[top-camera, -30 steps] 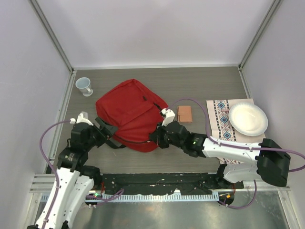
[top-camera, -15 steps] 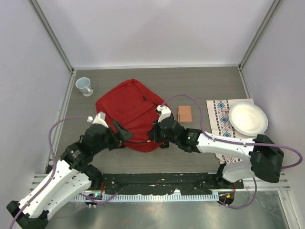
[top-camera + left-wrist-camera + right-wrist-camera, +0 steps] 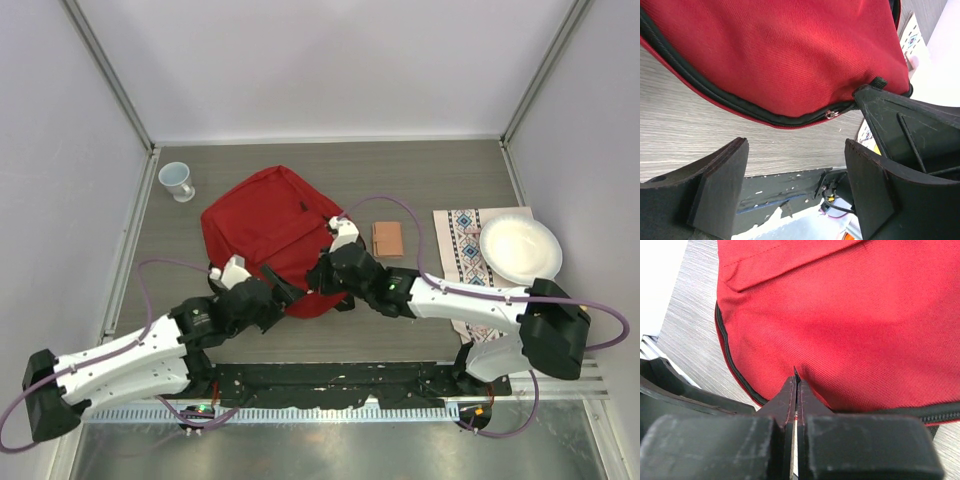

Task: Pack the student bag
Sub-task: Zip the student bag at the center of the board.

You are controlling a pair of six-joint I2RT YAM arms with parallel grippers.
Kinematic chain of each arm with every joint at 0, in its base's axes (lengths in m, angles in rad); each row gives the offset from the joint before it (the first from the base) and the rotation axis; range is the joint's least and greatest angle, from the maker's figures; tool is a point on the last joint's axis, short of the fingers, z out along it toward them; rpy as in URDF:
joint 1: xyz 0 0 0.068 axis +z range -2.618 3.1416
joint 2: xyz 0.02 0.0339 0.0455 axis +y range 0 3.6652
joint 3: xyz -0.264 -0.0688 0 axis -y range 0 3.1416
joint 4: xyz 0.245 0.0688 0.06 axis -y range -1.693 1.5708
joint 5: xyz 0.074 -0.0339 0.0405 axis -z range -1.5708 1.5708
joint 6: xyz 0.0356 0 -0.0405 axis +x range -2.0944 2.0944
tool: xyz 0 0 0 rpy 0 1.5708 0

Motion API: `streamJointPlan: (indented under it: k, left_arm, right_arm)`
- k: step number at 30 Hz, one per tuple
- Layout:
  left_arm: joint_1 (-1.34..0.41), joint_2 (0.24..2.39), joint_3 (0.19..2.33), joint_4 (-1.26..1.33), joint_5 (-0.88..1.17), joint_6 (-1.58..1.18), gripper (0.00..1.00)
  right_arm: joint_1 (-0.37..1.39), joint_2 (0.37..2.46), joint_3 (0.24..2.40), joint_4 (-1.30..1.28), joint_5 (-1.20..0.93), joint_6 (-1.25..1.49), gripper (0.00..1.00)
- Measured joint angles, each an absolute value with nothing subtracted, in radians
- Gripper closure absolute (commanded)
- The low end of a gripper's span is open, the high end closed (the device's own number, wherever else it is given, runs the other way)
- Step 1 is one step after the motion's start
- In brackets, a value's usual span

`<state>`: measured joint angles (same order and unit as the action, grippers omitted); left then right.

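Note:
The student bag [image 3: 268,228], a big red backpack with a black zipper, lies flat left of the table's middle. My right gripper [image 3: 320,280] is at its near right edge; in the right wrist view the gripper [image 3: 796,381] is shut, and the red fabric [image 3: 850,325] puckers at the tips. My left gripper [image 3: 284,287] sits just left of it at the near edge. In the left wrist view it [image 3: 796,150] is open and holds nothing. It stays just short of the zipper [image 3: 740,106] and its metal pull [image 3: 831,114].
A brown notebook [image 3: 387,238] lies right of the bag. A patterned placemat [image 3: 462,255] with a white plate [image 3: 520,250] is at the right. A white cup [image 3: 178,181] stands at the far left. The black base rail [image 3: 330,380] runs along the near edge.
My left arm has swung right along the bag's near edge, bringing its open gripper close beside the right gripper. The right gripper has barely moved and stays shut.

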<state>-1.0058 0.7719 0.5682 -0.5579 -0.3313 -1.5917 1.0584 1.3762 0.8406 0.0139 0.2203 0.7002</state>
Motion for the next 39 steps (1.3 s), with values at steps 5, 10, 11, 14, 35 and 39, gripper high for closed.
streamJointPlan:
  k: [5,10,11,14,35,39]
  left_arm:
    - [-1.09,0.829,0.524,-0.455,-0.428,-1.701,0.33]
    - [-1.091,0.891,0.496,-0.407,-0.493,-1.772,0.35]
    - [-1.092,0.896,0.495,-0.399,-0.503,-1.781,0.34]
    - [-1.092,0.896,0.471,-0.362,-0.531,-1.808,0.3]
    - [-1.096,0.735,0.37,-0.423,-0.639,-1.955,1.0]
    - [-1.095,0.584,0.358,-0.573,-0.64,-1.981,1.0]
  right_arm:
    - [1.058,1.326,0.802,0.015,0.228,0.707,0.99]
    - [1.058,1.254,0.742,0.023,0.225,0.71,0.99]
    - [1.058,1.249,0.735,0.024,0.224,0.71,0.99]
    - [1.058,1.238,0.717,0.031,0.221,0.712,0.99]
    - [1.061,1.222,0.691,0.038,0.224,0.714,0.99]
    - [1.061,1.198,0.688,0.024,0.262,0.715,0.99]
